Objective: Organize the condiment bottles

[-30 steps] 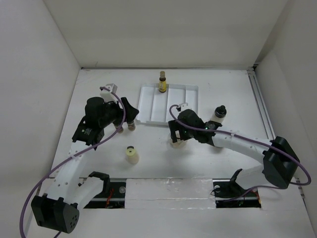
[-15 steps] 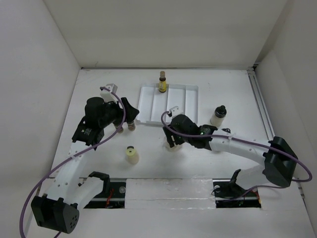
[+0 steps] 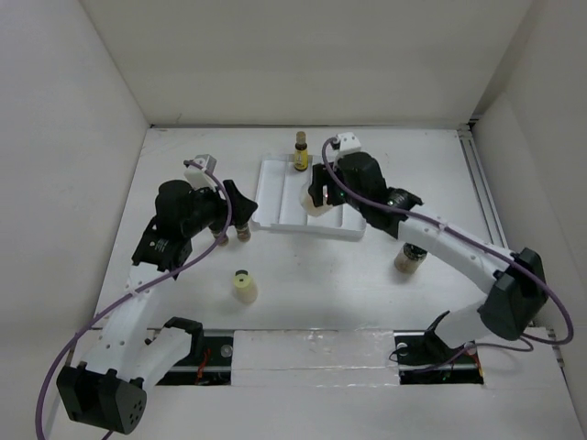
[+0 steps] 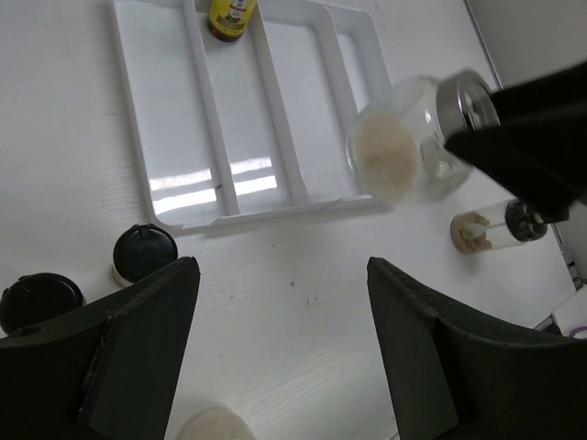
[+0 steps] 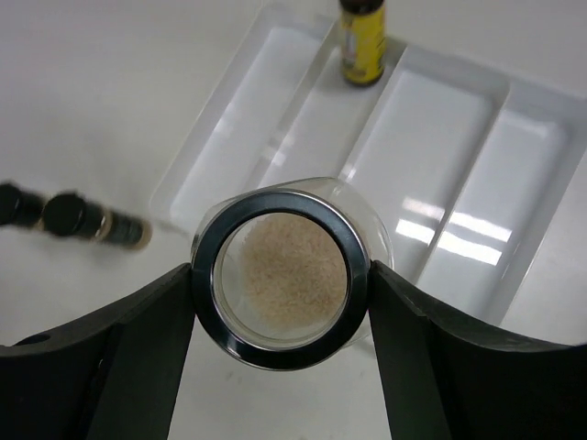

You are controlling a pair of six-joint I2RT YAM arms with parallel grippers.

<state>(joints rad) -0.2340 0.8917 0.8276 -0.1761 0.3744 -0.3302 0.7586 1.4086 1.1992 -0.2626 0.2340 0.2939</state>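
Right gripper [image 5: 280, 282] fingers pinch the wide clear silver-lidded jar of tan powder [image 5: 279, 275] at its lid, held over the white ridged plastic tray [image 5: 459, 137]; which slot, can't tell. Slim yellow bottle [image 5: 361, 41] stands in the tray at jar's 12 o'clock. Left gripper [image 4: 280, 339] fingers spread, holding nothing. Two black-capped shakers [image 4: 144, 254] at its 7 o'clock, pale cream bottle [image 4: 213, 426] at 6. Clear black-capped bottle [image 3: 406, 260] at tray's 4 o'clock, partly under the right arm.

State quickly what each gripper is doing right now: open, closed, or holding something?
Left gripper: open, holding nothing.
Right gripper: closed on the glass jar.
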